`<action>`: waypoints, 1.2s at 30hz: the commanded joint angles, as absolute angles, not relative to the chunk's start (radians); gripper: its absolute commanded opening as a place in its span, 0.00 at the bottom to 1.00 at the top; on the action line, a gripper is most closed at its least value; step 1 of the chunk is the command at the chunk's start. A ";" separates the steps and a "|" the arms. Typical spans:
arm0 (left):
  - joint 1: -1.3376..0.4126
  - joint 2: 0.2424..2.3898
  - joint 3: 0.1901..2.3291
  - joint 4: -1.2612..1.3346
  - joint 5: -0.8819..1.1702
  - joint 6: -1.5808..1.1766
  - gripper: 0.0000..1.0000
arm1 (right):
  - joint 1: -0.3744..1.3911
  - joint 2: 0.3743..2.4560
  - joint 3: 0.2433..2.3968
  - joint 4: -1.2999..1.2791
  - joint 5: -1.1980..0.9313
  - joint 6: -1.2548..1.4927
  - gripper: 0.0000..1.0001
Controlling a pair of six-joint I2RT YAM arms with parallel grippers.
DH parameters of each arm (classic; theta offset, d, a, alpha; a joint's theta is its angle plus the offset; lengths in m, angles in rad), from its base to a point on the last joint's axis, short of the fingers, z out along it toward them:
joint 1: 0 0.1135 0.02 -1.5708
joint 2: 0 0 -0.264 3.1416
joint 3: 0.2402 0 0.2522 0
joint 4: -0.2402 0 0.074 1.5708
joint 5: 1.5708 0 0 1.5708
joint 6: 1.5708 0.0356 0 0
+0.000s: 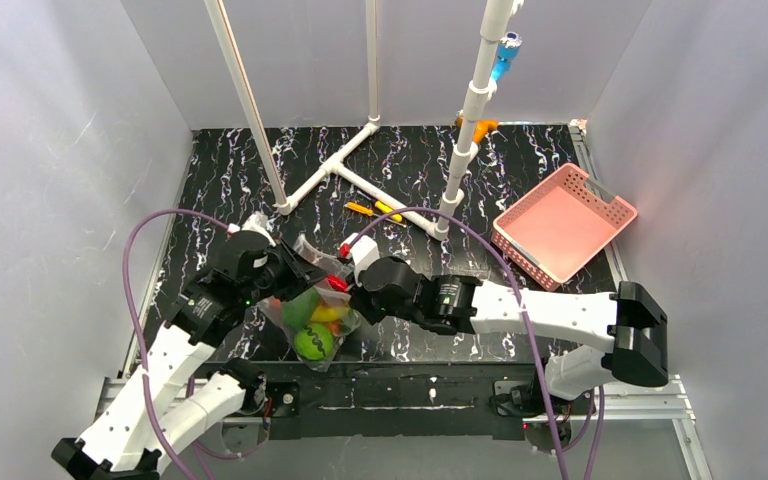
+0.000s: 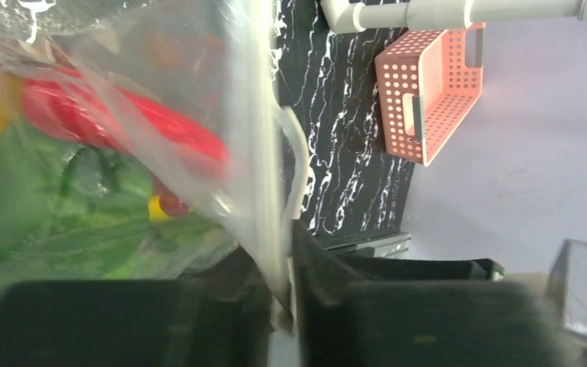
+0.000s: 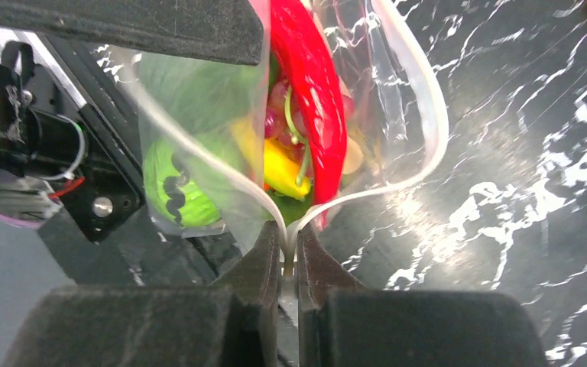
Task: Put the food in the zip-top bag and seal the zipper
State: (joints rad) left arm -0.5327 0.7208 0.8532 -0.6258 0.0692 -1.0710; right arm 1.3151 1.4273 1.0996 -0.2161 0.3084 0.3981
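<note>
The clear zip-top bag (image 1: pixel 312 322) hangs between my two grippers near the table's front edge, with green, yellow and red toy food inside. My left gripper (image 1: pixel 282 272) is shut on the bag's left edge; in the left wrist view the film (image 2: pixel 256 191) runs down into the closed jaws, with a red pepper (image 2: pixel 122 122) and green food (image 2: pixel 76 222) behind it. My right gripper (image 1: pixel 360 290) is shut on the zipper strip (image 3: pixel 287 229) at the mouth's right end. In the right wrist view the mouth gapes open in a loop, showing a red pepper (image 3: pixel 313 84), a yellow piece (image 3: pixel 283 168) and a green fruit (image 3: pixel 172 187).
A pink perforated basket (image 1: pixel 563 224) stands at the right, also in the left wrist view (image 2: pixel 428 95). A white pipe frame (image 1: pixel 360 170) stands behind the bag. Small yellow and orange-handled tools (image 1: pixel 372 209) lie by the frame. Grey walls enclose the table.
</note>
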 commanded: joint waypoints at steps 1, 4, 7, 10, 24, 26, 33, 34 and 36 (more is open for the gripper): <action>-0.537 0.684 0.934 -0.728 0.014 -1.005 0.26 | 1.300 1.362 1.169 -0.191 0.340 0.087 0.01; -0.537 0.673 0.979 -0.803 -0.049 -0.949 0.41 | 1.253 1.368 1.216 -0.255 0.285 -0.036 0.01; -0.537 0.658 1.021 -0.850 -0.073 -0.876 0.57 | 1.210 1.336 1.198 -0.241 0.226 -0.170 0.01; -0.537 0.645 1.057 -0.880 -0.079 -0.812 0.74 | 1.157 1.286 1.151 -0.172 0.114 -0.281 0.01; -0.537 0.445 1.029 -0.652 0.315 -0.138 0.94 | 1.047 1.265 1.169 -0.274 -0.264 -0.522 0.01; -0.537 0.403 0.955 -0.557 0.457 0.033 0.98 | 1.036 1.261 1.163 -0.273 -0.288 -0.521 0.01; -0.537 0.561 0.950 -0.529 0.542 0.431 0.98 | 1.032 1.269 1.192 -0.308 -0.326 -0.522 0.01; -0.538 0.598 0.965 -0.525 0.560 0.457 0.98 | 1.032 1.268 1.193 -0.313 -0.330 -0.522 0.01; -0.537 0.661 0.968 -0.483 0.608 0.501 0.98 | 1.032 1.266 1.197 -0.326 -0.333 -0.527 0.01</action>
